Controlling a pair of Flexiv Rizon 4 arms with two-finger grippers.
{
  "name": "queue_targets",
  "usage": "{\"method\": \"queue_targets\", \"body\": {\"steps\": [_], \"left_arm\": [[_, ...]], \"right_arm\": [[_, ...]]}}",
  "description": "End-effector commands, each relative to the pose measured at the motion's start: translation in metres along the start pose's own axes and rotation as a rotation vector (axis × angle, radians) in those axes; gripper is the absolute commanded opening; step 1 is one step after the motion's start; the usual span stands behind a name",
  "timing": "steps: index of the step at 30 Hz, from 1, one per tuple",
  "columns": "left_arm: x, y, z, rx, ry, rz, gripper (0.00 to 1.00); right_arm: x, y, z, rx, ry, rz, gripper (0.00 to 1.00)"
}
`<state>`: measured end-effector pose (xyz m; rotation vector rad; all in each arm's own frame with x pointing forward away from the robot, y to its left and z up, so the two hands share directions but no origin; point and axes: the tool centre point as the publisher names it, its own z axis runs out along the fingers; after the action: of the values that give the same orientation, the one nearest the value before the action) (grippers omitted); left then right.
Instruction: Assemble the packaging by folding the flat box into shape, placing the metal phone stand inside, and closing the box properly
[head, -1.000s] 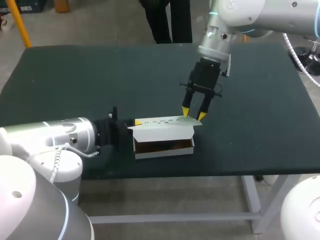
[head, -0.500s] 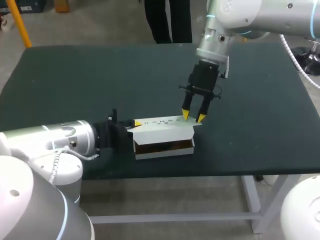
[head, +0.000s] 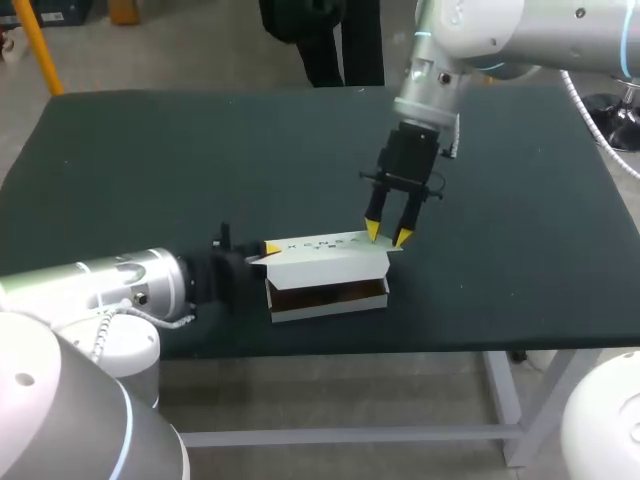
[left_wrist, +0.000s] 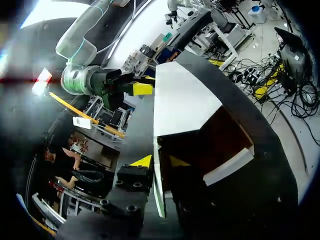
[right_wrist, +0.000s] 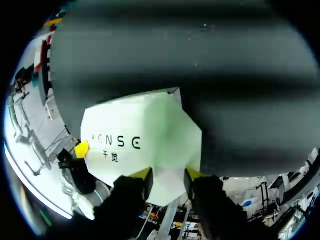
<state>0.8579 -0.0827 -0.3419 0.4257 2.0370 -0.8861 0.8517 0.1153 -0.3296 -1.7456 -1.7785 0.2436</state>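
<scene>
While the white box (head: 327, 258) sits near six o'clock on the table (head: 150, 160), the right gripper (head: 387, 235), narrowly parted, has part of the lid between its fingers at its three o'clock end. At nine o'clock, I can't tell whether the left gripper (left_wrist: 159, 161) is gripping.

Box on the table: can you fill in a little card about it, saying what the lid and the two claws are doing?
box: white, on the dark table, near its front edge
lid: open, raised over the box, not closed yet
inside: dark; cannot tell if the stand is in there
left claw: at the lid's left end
right claw: at the lid's right end, fingers apart, part of the lid between them
</scene>
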Motion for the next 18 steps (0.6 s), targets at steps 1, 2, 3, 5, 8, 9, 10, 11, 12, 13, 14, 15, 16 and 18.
{"method": "queue_targets", "body": {"steps": [1, 2, 3, 5, 8, 9, 10, 11, 12, 13, 14, 15, 16, 18], "left_arm": [[0.003, 0.002, -0.004, 0.015, -0.015, 0.000, 0.26], [0.004, 0.001, -0.004, 0.016, -0.015, 0.000, 0.29], [0.004, 0.001, -0.004, 0.017, -0.014, -0.001, 0.32], [0.005, 0.001, -0.005, 0.017, -0.013, -0.002, 0.37], [0.006, 0.002, -0.010, 0.015, -0.018, -0.007, 0.45], [0.005, 0.002, -0.012, 0.012, -0.022, -0.009, 0.45], [0.005, 0.002, -0.014, 0.008, -0.027, -0.011, 0.45], [0.005, 0.002, -0.016, 0.005, -0.031, -0.012, 0.45], [0.004, 0.003, -0.018, 0.003, -0.033, -0.013, 0.45], [0.004, 0.003, -0.020, -0.003, -0.037, -0.016, 0.45], [0.003, 0.004, -0.022, -0.009, -0.040, -0.018, 0.45], [0.003, 0.005, -0.025, -0.010, -0.043, -0.021, 0.45], [0.002, 0.006, -0.028, -0.014, -0.047, -0.029, 0.45], [0.001, 0.008, -0.034, -0.022, -0.049, -0.035, 0.45]], "right_arm": [[-0.001, 0.001, 0.000, 0.004, 0.004, 0.000, 0.45], [-0.001, 0.001, 0.000, 0.004, 0.004, 0.001, 0.45], [-0.001, 0.001, 0.000, 0.004, 0.005, 0.001, 0.45], [-0.002, 0.001, 0.001, 0.004, 0.006, 0.003, 0.45], [-0.003, 0.001, 0.001, 0.004, 0.006, 0.005, 0.45], [-0.003, 0.001, 0.001, 0.003, 0.007, 0.005, 0.45], [-0.003, 0.000, 0.001, 0.003, 0.007, 0.005, 0.44], [-0.003, 0.000, 0.001, 0.003, 0.007, 0.005, 0.44], [-0.003, 0.000, 0.001, 0.003, 0.007, 0.005, 0.44], [-0.003, 0.000, 0.001, 0.002, 0.007, 0.005, 0.44], [-0.003, 0.000, 0.001, 0.002, 0.007, 0.005, 0.45], [-0.003, 0.000, 0.001, 0.002, 0.007, 0.005, 0.45], [-0.003, 0.000, 0.001, 0.002, 0.008, 0.004, 0.45], [-0.003, 0.000, 0.001, 0.002, 0.008, 0.004, 0.45]]}}
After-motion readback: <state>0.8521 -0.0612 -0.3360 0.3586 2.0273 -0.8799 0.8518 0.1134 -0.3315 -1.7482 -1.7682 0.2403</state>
